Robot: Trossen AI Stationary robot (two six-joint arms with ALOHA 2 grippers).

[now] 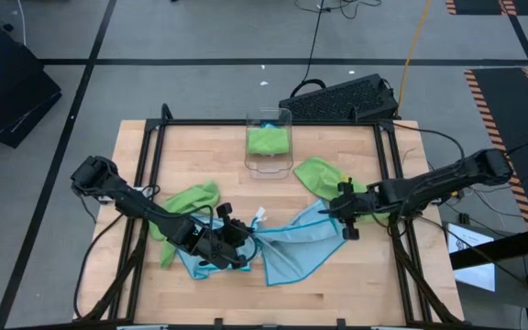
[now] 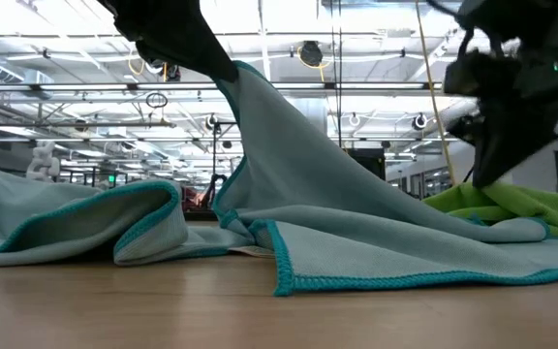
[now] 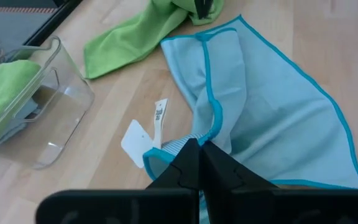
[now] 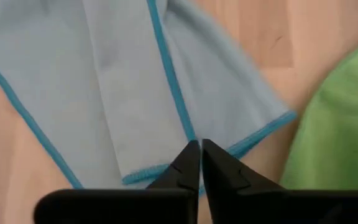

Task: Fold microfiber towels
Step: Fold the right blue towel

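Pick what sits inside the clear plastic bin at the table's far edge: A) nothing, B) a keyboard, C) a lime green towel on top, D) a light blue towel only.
C: the high view shows a lime green towel inside the clear plastic bin, and the left wrist view shows the same.

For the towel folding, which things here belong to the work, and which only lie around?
Belonging to the work:
- light blue towel, pinched by the left gripper
- green towel beside the left arm
- green towel near the right gripper
- green towel in the bin

Only lying around:
- clear plastic bin
- black keyboard beyond the table
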